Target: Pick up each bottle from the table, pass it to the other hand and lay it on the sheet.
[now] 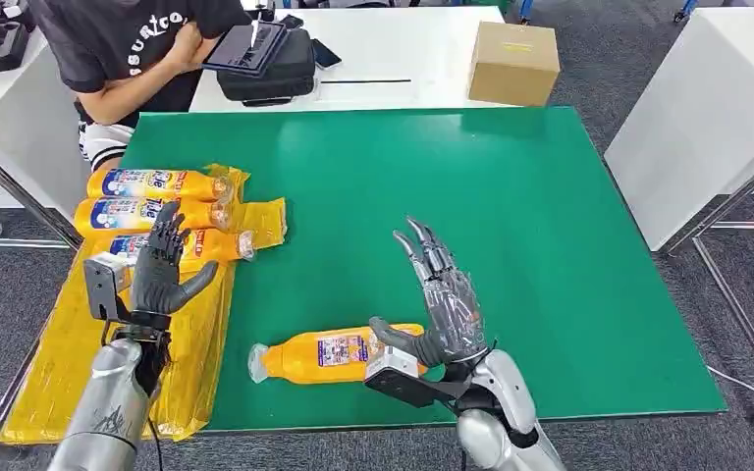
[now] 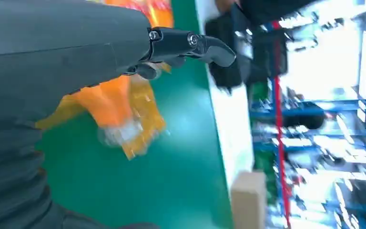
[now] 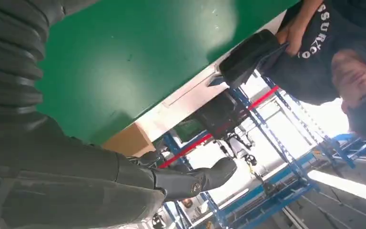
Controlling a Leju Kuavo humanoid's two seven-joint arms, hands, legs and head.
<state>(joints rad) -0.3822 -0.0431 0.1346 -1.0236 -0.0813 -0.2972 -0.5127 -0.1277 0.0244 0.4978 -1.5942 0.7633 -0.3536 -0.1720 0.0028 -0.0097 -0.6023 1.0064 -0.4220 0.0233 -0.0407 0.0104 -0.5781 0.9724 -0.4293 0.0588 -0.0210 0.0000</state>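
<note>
Green table (image 1: 550, 245): right hand (image 1: 442, 304), fingers spread, well above the last bottle (image 1: 329, 355); grasping seems next; left hand (image 1: 162, 270) empty, fingers apart.

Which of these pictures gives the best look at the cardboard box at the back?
The head view: the cardboard box sits whole and sharp on the white table beyond the green mat. The left wrist view catches it blurred, cut off by the picture's edge. The right wrist view shows a brown corner behind the right hand.
</note>
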